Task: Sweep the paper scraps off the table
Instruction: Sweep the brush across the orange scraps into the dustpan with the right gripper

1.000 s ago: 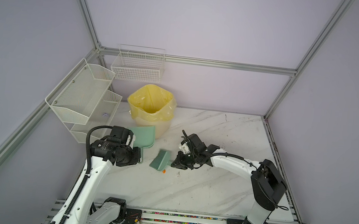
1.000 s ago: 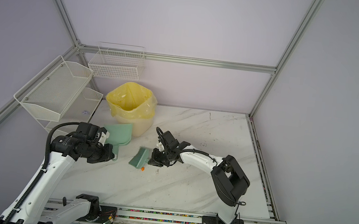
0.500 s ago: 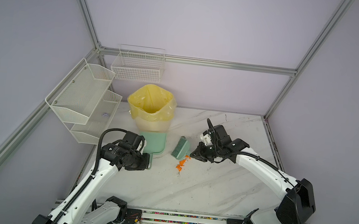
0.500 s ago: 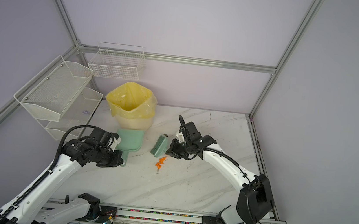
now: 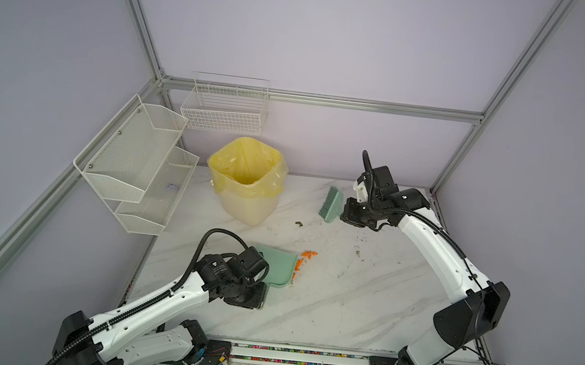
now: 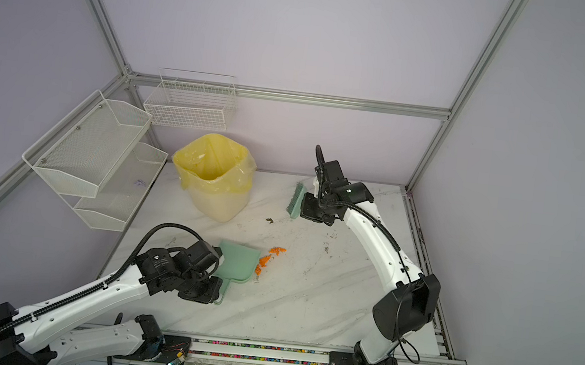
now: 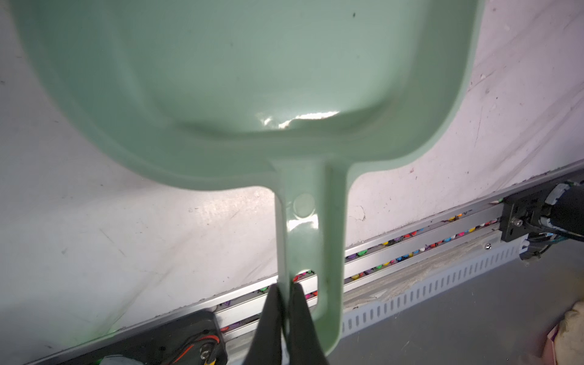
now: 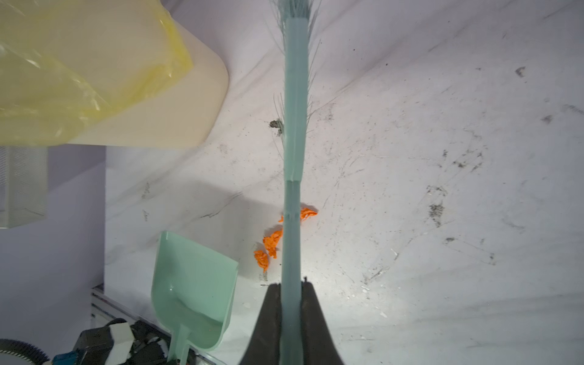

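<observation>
Several orange paper scraps (image 5: pixel 306 254) (image 6: pixel 265 259) (image 8: pixel 270 241) lie in a small cluster on the white marble table (image 5: pixel 344 309), just off the open mouth of a green dustpan (image 5: pixel 278 266) (image 6: pixel 238 261) (image 8: pixel 193 290). My left gripper (image 7: pixel 284 286) is shut on the dustpan (image 7: pixel 252 79) handle's edge. The pan looks empty. My right gripper (image 8: pixel 291 286) is shut on a green brush (image 8: pixel 294 126) (image 5: pixel 331 204) (image 6: pixel 296 202), held near the back of the table, well away from the scraps.
A bin with a yellow liner (image 5: pixel 246 182) (image 6: pixel 214 178) (image 8: pixel 94 79) stands at the back left. White mesh shelves (image 5: pixel 136 162) and a wire basket (image 5: pixel 226 108) hang on the walls; a small lavender wad (image 5: pixel 172 187) lies on the lower shelf. Dark specks (image 5: pixel 298 223) mark the marble.
The right arm has carried the brush from the scraps toward the back right. The left arm has brought the dustpan from beside the bin forward, up to the scraps.
</observation>
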Controlling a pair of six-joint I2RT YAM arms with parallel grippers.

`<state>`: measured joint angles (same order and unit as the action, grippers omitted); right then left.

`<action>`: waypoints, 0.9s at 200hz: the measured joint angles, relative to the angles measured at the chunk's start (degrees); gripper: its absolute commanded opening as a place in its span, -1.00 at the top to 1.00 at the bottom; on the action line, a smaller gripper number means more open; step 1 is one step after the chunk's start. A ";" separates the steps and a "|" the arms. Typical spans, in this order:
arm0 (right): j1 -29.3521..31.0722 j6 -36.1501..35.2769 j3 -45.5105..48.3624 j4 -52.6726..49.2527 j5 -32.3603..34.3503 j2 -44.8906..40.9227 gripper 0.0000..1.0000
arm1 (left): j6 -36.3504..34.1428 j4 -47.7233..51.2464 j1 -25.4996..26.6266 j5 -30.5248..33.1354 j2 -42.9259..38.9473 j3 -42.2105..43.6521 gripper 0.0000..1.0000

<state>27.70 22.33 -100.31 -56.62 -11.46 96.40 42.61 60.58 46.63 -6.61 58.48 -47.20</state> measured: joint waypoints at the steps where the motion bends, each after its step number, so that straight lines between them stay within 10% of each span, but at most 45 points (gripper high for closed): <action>1: 0.00 -0.20 -0.28 -0.33 0.26 0.24 1.00 | -0.02 -0.09 0.31 0.00 0.09 0.04 1.00; 73: 0.85 -8.09 -4.50 -9.03 10.14 9.14 1.00 | 8.02 -3.21 10.47 -1.27 0.72 3.28 1.00; 180: 8.70 -11.72 -9.97 -12.20 14.93 17.62 1.00 | 10.56 -8.37 10.93 -5.49 3.08 8.24 1.00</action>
<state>36.40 10.61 -110.28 -68.82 3.46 114.02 53.17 52.21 57.56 -12.10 61.56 -38.96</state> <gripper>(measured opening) 0.103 0.048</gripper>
